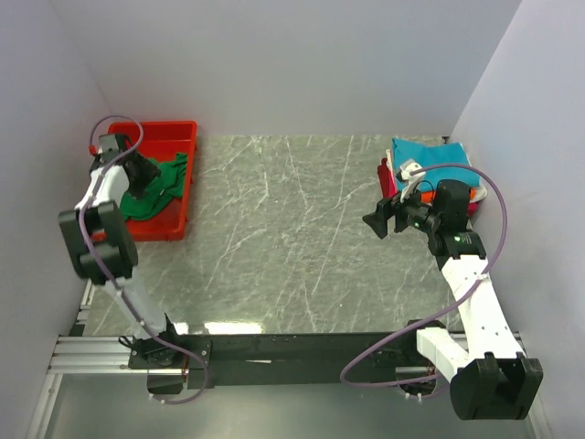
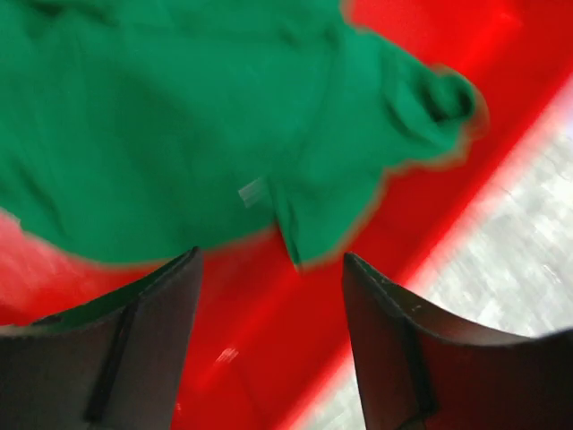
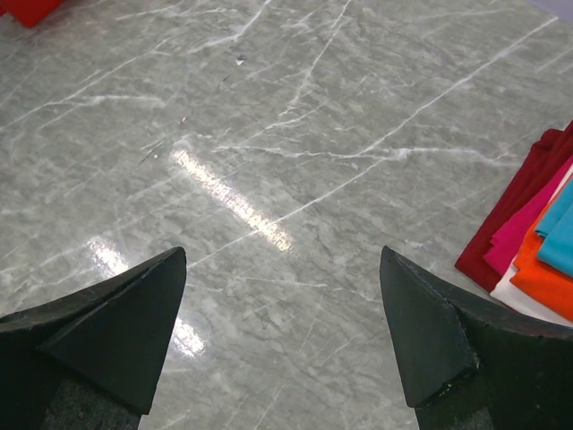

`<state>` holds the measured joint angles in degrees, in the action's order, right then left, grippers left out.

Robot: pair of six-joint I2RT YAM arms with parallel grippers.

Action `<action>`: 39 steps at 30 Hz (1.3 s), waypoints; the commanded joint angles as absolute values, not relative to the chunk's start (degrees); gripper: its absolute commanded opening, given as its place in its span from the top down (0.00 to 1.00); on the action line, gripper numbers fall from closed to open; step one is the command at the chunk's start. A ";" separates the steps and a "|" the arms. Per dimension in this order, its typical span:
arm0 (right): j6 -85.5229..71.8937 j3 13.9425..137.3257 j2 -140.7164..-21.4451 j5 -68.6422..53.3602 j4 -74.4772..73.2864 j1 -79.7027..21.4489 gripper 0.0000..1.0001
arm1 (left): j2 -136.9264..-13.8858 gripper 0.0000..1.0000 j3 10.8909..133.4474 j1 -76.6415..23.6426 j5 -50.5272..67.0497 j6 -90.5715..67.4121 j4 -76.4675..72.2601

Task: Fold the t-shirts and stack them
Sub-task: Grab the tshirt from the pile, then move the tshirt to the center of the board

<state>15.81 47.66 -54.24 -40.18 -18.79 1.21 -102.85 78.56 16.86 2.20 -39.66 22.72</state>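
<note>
Evidently soft, light and limp, the green t-shirt point(image 2: 179, 134) would best be pinched at its near edge, though blur hides detail; the left hand point(image 2: 270, 264) is spread beside it, nothing gripped.

A red plastic tray point(image 1: 166, 129) sits at the ten o'clock corner of the tabletop point(image 1: 292, 238), its long side running toward twelve. The tabletop is glossy grey marble-patterned. White walls point(image 1: 274, 64) stand at nine, twelve and three.
</note>
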 commanded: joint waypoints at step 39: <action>21.88 47.82 -50.37 -42.80 -17.67 2.81 0.07 | -78.58 0.99 112.60 -18.00 16.26 -31.62 14.16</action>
